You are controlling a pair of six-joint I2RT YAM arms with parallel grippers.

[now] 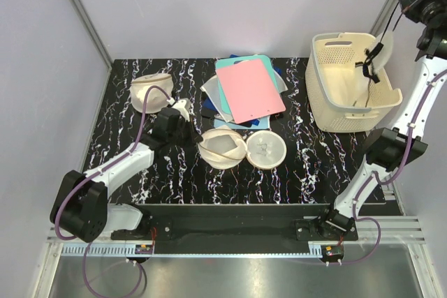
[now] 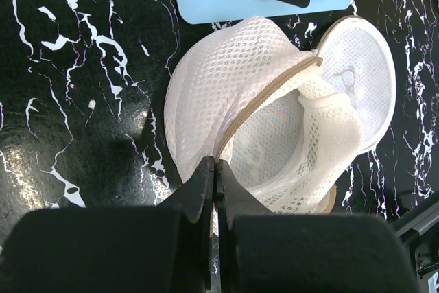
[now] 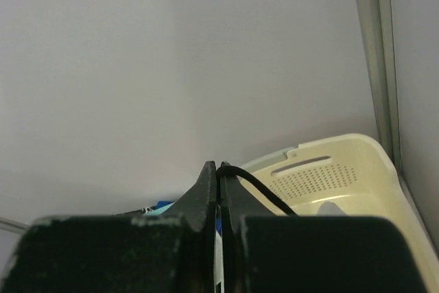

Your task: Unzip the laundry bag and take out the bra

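Against pale grey walls (image 1: 209, 5), high in the top view's upper right, right gripper (image 3: 218, 169) pinched shut on a thin black strap of the bra (image 1: 383, 45), dangling over the cream basket (image 1: 323, 95): likely light, soft, floppy, strap apt to slip, better taken near the cup. Left of centre, left gripper (image 2: 215, 169) closed at the mesh edge of the unzipped laundry bag (image 2: 226, 87), any pinch of fabric unclear. Counted: one bra, one basket, two mesh pouches, second pouch (image 1: 151, 90) at upper left.

laundry bag (image 2: 226, 80) rim hidden behind left tool (image 2: 215, 162), right tool (image 3: 218, 167) partly cropped
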